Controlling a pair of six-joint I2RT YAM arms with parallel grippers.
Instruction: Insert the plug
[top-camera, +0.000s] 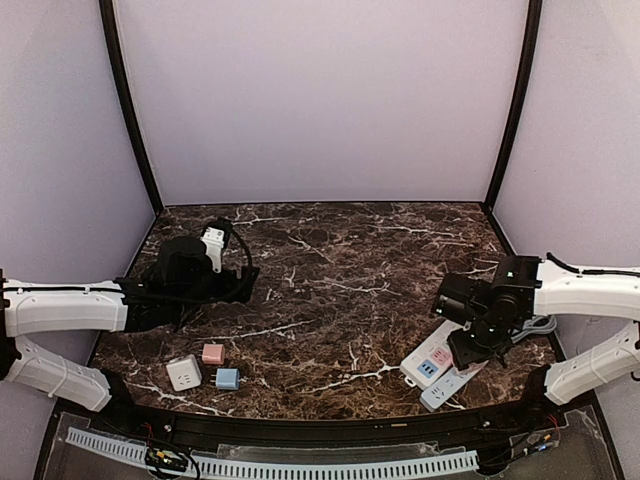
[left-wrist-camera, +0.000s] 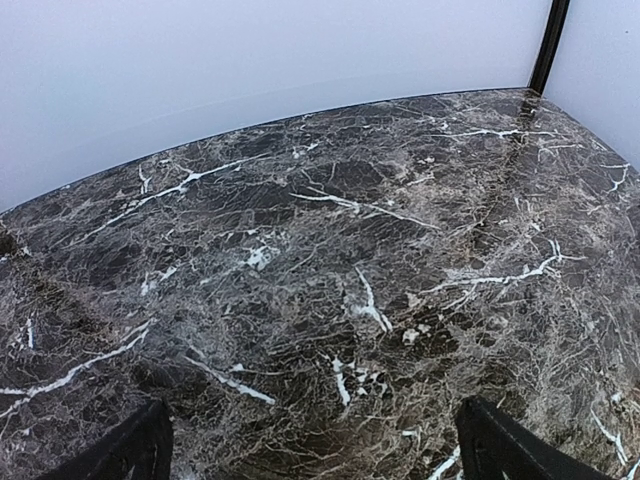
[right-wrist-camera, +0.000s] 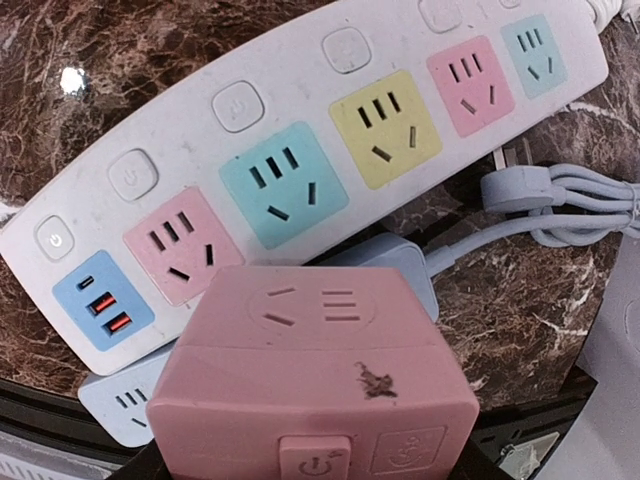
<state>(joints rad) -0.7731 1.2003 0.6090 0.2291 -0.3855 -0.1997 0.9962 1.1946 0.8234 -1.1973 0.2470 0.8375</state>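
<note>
Step in hand: approach to the socket; pink plug cube (right-wrist-camera: 320, 380) carried, apparently not yet seated.
Right fingers (top-camera: 470, 345): closed on the cube's sides, judging by the wrist view, where the cube fills the space between them; tips themselves almost hidden.
Plug position: between the right fingers, above the white power strip (right-wrist-camera: 300, 150); prongs out of sight, contact impossible to tell.
Nearest target: pink socket (right-wrist-camera: 183, 245), just ahead of the fingers and slightly to their left; teal socket (right-wrist-camera: 283, 185) further ahead.
Left fingers (left-wrist-camera: 135, 450): spread apart, nothing between them, bare marble counter (left-wrist-camera: 330, 250) ahead.
Next move: probably a small shift to line the prongs over the slots, then a straight press down; strip looks unrestrained, so sliding possible.
Clutter: pale blue strip (right-wrist-camera: 120, 405) beneath the fingers, grey cable (right-wrist-camera: 560, 195) to their right.
</note>
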